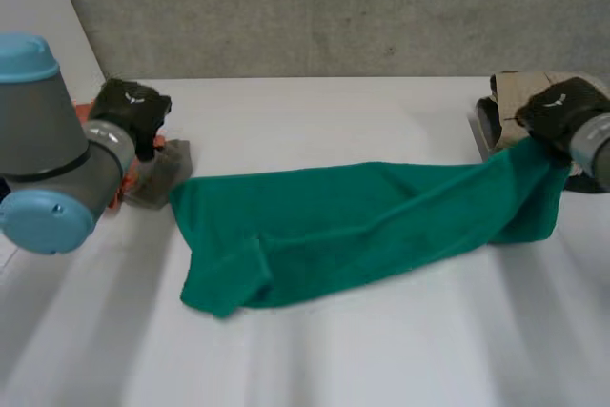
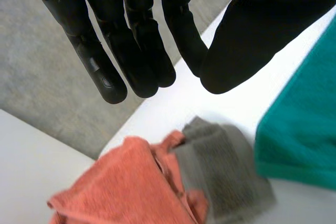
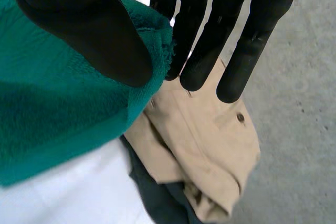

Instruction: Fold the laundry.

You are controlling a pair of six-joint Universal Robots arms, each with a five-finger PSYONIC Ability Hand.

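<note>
A green towel [image 1: 353, 216] lies stretched across the middle of the white table [image 1: 381, 359], its left end bunched and folded over. My right hand [image 1: 562, 111] holds the towel's right end lifted off the table. In the right wrist view the towel's edge [image 3: 152, 40] is pinched between the thumb and the straight fingers [image 3: 210, 35]. My left hand [image 1: 133, 111] hovers above the table's far left, apart from the towel's left edge [image 2: 304, 124]. Its fingers [image 2: 131, 40] are straight, with the thumb closed against them and nothing in between.
A grey cloth [image 1: 162, 173] [image 2: 226, 171] and an orange cloth [image 2: 126, 182] lie bunched below my left hand, beside the towel's left end. A beige garment [image 1: 515, 92] [image 3: 199, 140] lies on a dark one [image 3: 157, 192] under my right hand at the table's right edge.
</note>
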